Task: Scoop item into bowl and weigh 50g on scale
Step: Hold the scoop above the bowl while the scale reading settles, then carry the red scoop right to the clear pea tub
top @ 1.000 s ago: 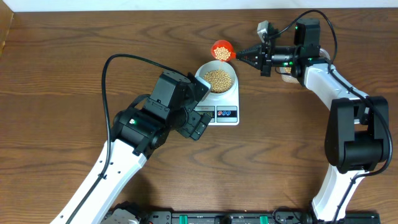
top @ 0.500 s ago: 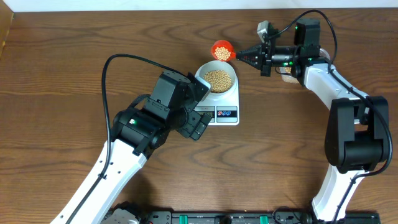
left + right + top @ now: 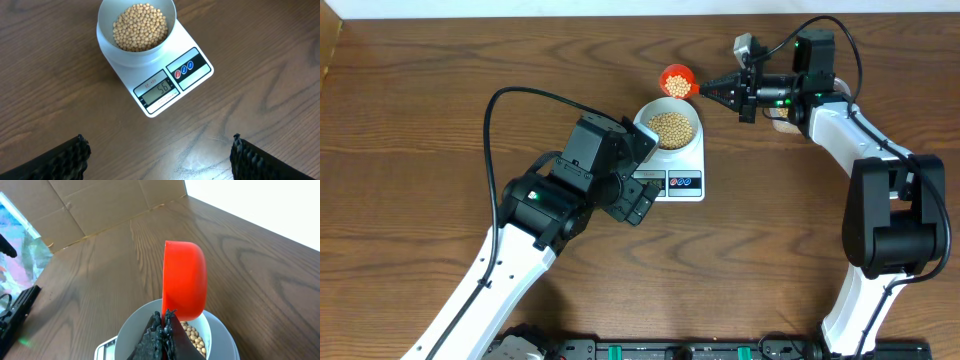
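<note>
The pale bowl [image 3: 670,124] sits on the white scale [image 3: 682,182] and holds many tan beans [image 3: 671,126]. In the left wrist view the bowl [image 3: 136,30] and scale [image 3: 170,85] show from above; the display reads 56. My right gripper [image 3: 705,90] is shut on a red scoop [image 3: 677,81] with a few beans in it, held just beyond the bowl's far rim. In the right wrist view the scoop [image 3: 184,285] is above the bowl [image 3: 135,330]. My left gripper [image 3: 160,155] is open and empty, above the table in front of the scale.
A cardboard wall [image 3: 100,205] stands beyond the table's far edge in the right wrist view. The right arm's body [image 3: 890,220] stands at the table's right. The left arm [image 3: 550,200] reaches across the middle left.
</note>
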`<state>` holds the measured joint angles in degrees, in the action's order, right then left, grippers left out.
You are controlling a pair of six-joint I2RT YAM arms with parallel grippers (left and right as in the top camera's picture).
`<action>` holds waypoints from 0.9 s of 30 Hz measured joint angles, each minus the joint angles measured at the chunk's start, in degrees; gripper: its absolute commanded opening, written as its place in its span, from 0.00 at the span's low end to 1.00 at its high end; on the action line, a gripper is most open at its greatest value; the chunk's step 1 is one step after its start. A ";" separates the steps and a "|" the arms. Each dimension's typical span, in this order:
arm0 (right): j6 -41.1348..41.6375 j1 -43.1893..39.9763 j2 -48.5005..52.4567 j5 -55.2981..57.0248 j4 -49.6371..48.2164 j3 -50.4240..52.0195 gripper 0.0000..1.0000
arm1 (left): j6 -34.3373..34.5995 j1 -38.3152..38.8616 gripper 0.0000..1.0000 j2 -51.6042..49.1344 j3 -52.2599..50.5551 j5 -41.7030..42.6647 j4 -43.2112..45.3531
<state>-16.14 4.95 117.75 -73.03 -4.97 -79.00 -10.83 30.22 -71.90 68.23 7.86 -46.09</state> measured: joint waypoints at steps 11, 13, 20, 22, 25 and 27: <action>2.36 0.00 0.02 -0.02 0.22 0.00 0.01 | 0.00 0.00 0.92 0.00 0.00 0.00 0.00; 3.74 0.02 0.00 -0.02 0.22 0.00 0.01 | 0.00 0.00 0.92 0.00 0.00 0.00 0.00; 15.17 0.02 0.00 -0.02 -1.05 0.00 0.02 | 0.00 0.00 0.92 0.00 0.00 0.00 0.00; 21.03 0.02 0.00 -0.02 -2.34 0.00 0.02 | 0.00 0.00 0.92 0.00 0.00 0.00 0.00; 31.32 0.02 0.00 -0.02 -4.61 0.00 0.01 | 0.00 0.00 0.92 0.00 0.00 0.00 0.00; 37.97 0.00 0.00 -0.02 -5.84 0.00 0.01 | 0.00 0.00 0.92 0.00 0.00 0.00 0.00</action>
<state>21.82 4.95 117.75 -73.06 -10.81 -79.00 -10.83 30.22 -71.90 68.23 7.86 -46.09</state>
